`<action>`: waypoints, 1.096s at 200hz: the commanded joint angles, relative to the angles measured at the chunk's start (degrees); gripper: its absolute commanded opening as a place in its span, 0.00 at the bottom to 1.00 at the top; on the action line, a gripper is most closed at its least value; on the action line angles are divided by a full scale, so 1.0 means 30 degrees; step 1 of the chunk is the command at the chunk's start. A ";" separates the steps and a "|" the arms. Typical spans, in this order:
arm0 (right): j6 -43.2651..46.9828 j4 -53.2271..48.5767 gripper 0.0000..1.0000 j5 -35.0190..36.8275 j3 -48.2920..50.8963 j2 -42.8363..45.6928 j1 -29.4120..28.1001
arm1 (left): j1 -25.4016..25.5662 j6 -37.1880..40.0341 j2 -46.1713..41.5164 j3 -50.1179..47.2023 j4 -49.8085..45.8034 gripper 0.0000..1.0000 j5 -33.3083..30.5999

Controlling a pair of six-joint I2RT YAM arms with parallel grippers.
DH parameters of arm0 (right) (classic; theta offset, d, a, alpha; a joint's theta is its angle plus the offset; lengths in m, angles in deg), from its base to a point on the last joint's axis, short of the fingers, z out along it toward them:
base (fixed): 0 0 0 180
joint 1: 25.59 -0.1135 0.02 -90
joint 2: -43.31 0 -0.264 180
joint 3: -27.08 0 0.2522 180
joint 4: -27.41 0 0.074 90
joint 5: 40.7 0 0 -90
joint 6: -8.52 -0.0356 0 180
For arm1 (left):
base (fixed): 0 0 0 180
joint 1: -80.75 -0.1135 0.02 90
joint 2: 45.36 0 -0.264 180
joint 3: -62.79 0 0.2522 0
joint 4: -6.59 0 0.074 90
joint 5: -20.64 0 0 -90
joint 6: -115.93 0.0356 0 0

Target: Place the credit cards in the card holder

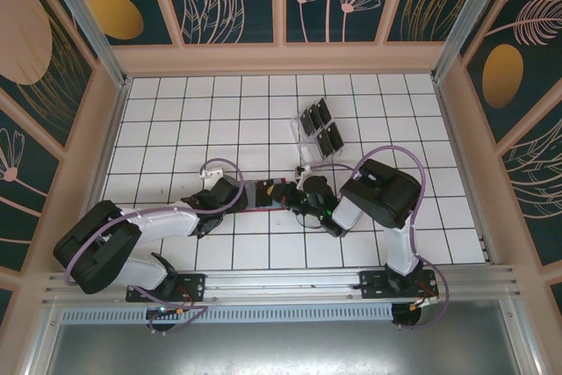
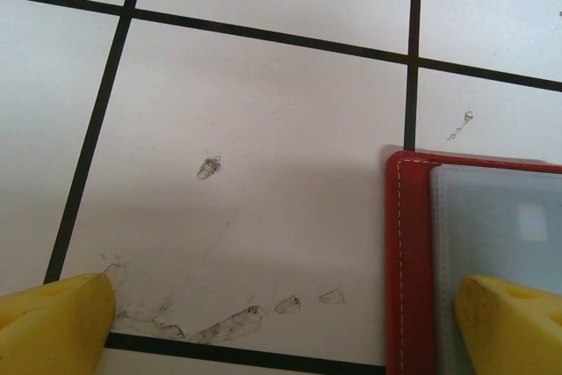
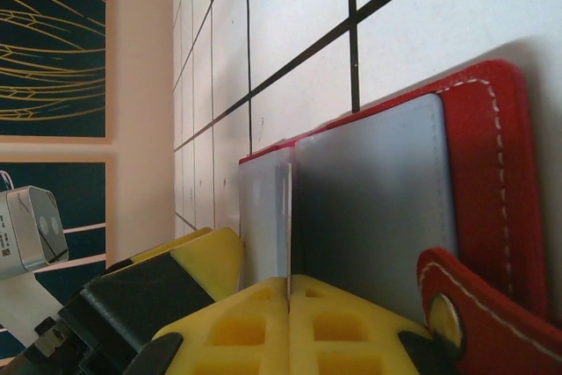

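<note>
The card holder (image 1: 263, 192) lies open on the white tiled bench (image 1: 193, 120), between the two arms and its grey-blue pockets facing up. The left tool (image 2: 281, 331) is released, with its jaws spread wide. One yellow fingertip (image 2: 53, 327) is over bare bench and the other is over the pocket near the holder's red corner (image 2: 406, 252). The right tool (image 3: 290, 305) is clenched, its yellow fingertips pressed together at the pocket's edge. A thin pale line rises from between them; I cannot tell if it is a card. The black credit cards (image 1: 327, 136) stand in a clear rack (image 1: 303, 148) farther back on the bench.
</note>
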 commanded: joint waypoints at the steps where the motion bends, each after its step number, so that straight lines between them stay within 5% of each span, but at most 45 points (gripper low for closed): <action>1: -0.0117 0.0158 0.00 -0.0399 0.0273 -0.0343 -0.0154 | -0.0098 -0.0106 0.0196 -0.0470 -0.0931 0.98 0.0455; 178: -0.0197 -0.1250 0.00 -0.2289 -0.1745 -0.1657 -0.0053 | -0.0088 -0.0106 0.0233 -0.0501 -0.0807 0.98 0.0618; 219: 0.0620 -0.2918 0.18 -0.2260 -0.1635 -0.0176 0.0278 | -0.0078 -0.0106 -0.0027 -0.0245 -0.1015 0.98 0.0726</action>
